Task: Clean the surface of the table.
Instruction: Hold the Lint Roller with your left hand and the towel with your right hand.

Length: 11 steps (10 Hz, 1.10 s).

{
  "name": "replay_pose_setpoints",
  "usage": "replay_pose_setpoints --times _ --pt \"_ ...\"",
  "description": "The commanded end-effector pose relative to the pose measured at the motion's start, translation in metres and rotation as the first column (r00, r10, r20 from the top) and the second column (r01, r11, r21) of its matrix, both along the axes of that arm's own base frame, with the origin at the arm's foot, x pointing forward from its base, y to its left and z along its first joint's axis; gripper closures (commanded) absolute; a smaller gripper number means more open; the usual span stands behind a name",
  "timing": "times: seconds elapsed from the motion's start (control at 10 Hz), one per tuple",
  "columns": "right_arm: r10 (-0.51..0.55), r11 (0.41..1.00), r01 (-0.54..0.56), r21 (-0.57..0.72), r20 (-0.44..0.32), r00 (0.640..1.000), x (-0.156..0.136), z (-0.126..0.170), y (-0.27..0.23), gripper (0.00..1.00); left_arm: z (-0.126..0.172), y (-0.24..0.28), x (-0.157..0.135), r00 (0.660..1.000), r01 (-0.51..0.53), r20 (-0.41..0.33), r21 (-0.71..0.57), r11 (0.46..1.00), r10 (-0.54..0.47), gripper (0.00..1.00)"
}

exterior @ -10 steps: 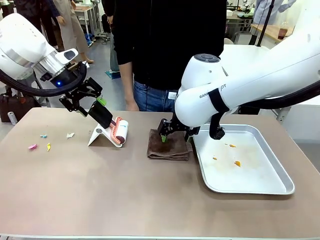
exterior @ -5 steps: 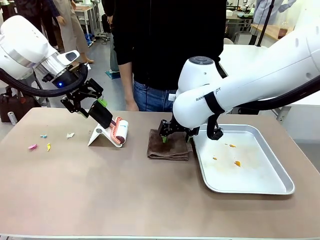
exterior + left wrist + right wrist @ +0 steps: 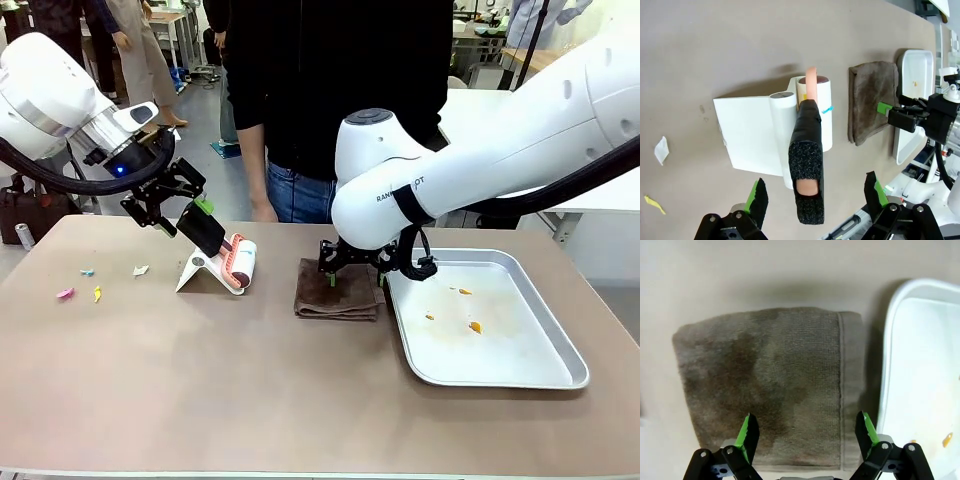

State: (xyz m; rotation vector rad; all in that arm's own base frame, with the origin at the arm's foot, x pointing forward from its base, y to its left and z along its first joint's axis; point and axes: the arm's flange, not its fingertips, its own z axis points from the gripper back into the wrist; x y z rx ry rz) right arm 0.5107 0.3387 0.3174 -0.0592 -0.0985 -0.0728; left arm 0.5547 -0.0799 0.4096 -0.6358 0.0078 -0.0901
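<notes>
The taupe tabletop [image 3: 250, 400] spans the lower half of the front view from edge to edge. In the upper left of the frame the left end effector [image 3: 195, 213] hangs tilted over a lint roller [image 3: 238, 262] that rests on a white stand [image 3: 197, 270]. In the wrist view its fingers [image 3: 758, 201] stand wide apart on either side of the roller's black foam handle [image 3: 806, 165], clear of it. At centre the right end effector [image 3: 355, 275], fingers also spread, is low over a folded brown cloth [image 3: 338, 298]; contact cannot be told. Just right of the cloth lies a silver tray [image 3: 560, 365] holding orange scraps [image 3: 475, 326]. Coloured paper bits [image 3: 66, 293] lie at far left. A person [image 3: 330, 90] stands behind the far edge.
</notes>
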Motion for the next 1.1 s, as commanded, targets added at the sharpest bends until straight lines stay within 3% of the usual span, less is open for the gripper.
replay_pose_setpoints --times 0.0,1.0 --pt "-0.058 0.997 0.058 -0.051 0.006 0.998 0.006 -0.002 0.012 0.00 0.002 0.000 0.002 1.000 0.003 -0.006 -0.023 1.000 -0.003 0.00" --pt "-0.082 0.996 0.082 -0.035 -0.014 0.997 0.008 -0.015 0.006 0.00 -0.005 -0.001 0.003 1.000 0.017 -0.005 -0.020 1.000 -0.017 0.00"
